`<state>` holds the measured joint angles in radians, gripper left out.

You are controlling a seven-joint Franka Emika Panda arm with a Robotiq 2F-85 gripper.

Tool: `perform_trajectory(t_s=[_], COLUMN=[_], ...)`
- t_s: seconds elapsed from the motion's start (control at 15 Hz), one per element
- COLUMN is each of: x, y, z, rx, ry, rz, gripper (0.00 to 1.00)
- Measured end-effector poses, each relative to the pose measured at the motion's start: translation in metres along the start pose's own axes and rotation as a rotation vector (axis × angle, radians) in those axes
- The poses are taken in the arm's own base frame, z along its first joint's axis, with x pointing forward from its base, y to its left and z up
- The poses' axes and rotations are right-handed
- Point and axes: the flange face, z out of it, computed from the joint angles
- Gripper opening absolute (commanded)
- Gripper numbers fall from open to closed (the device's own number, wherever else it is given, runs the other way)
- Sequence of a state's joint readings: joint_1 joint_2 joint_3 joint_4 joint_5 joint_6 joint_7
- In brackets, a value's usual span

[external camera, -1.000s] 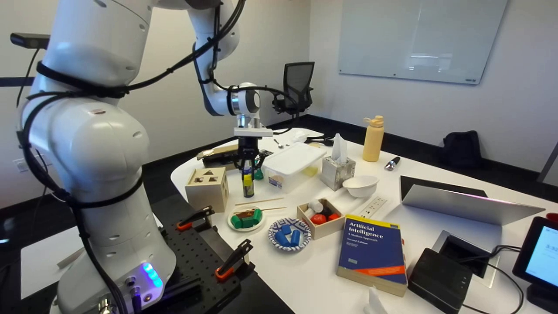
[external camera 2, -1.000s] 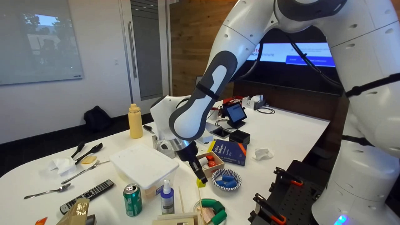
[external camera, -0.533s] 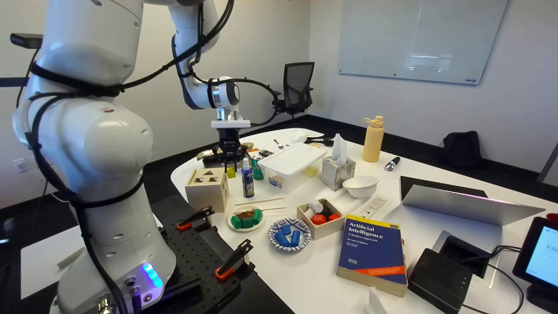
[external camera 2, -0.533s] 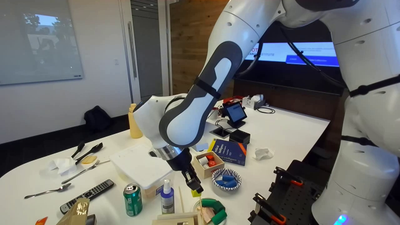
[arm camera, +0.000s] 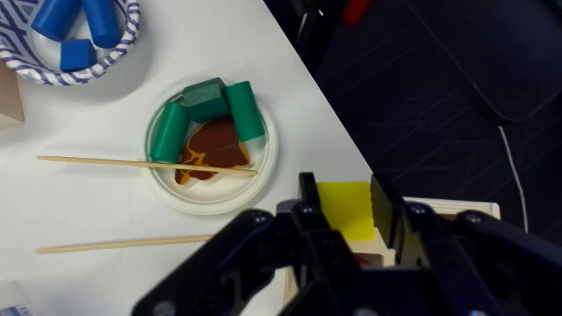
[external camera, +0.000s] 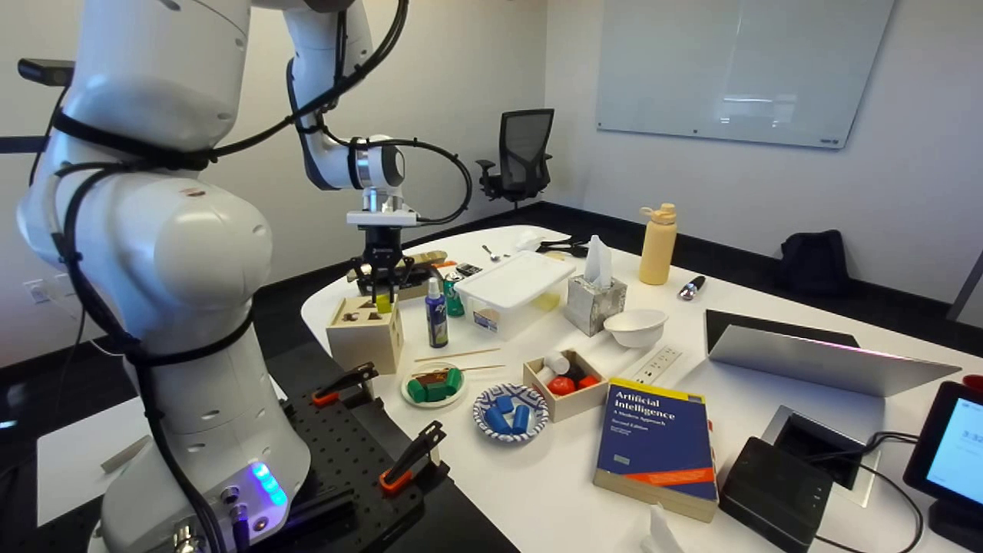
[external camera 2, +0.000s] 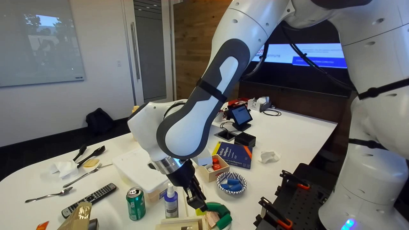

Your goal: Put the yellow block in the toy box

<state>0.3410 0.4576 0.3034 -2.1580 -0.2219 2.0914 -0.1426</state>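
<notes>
black pincer (arm camera: 343,188) grips the yellow block (arm camera: 347,210), one finger against each of two opposite sides in the wrist view. it points down in an exterior view, and the block shows over or just behind the holed top of the toy box (external camera: 362,349); i cannot tell which, nor whether the two touch.

a purple spray bottle (external camera: 437,316) stands upright near the box, with a green can (external camera 2: 135,204) close to it. on the white table (external camera: 530,488) a plate (arm camera: 206,206) holds green blocks (arm camera: 244,109) and a brown piece (arm camera: 215,138); a wooden stick (arm camera: 145,164) reaches across its rim, and a second stick (arm camera: 123,244) lies between plate and spray bottle. near the plate sits a patterned bowl (arm camera: 94,70) of blue blocks (arm camera: 78,55), with a wooden tray (external camera: 581,399) of red and white pieces (external camera: 561,385) just beside it.
</notes>
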Motion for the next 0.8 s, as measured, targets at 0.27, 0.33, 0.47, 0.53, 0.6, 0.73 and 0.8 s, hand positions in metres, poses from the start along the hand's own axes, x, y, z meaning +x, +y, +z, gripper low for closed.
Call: perform_trajectory(t_s=[0.27,0.33,0.47,0.53,0.6,0.73,0.8], x=[0.007,0.008,0.013,0.015,0.017,0.022,0.025], y=[-0.021,-0.024,-0.027,-0.028,-0.028,-0.028,-0.029], z=[0.001,0.003,0.007,0.010,0.013,0.017,0.019], rx=[0.023,0.031,0.042,0.048,0.054,0.061,0.063], ry=[0.003,0.005,0.014,0.015,0.017,0.028,0.035], rz=[0.034,0.040,0.055,0.058,0.060,0.070,0.072], gripper=[0.10,0.10,0.10,0.10,0.10,0.10,0.10])
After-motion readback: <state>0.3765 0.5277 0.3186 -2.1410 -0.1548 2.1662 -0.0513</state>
